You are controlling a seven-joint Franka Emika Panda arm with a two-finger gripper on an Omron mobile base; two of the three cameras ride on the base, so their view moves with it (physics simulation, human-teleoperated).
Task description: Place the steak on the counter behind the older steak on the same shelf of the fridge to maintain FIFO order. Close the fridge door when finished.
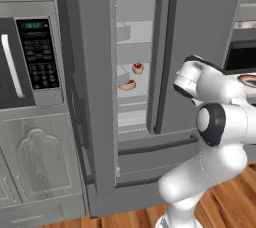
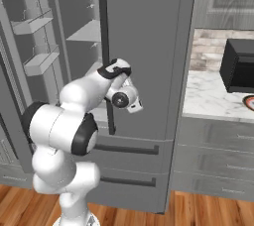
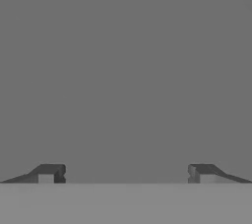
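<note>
Gripper (image 3: 126, 174) spread wide, nothing between the fingertips (image 3: 49, 173) — faced close on a flat grey panel. Beyond, fridge (image 1: 200, 47) with left door swung open, right door shut. On the shelf (image 1: 134, 92) inside, two steaks: the steak (image 1: 138, 67) farther back, the older steak (image 1: 128, 85) nearer the front edge. Counter (image 2: 211, 98) to the right — white marble.
</note>
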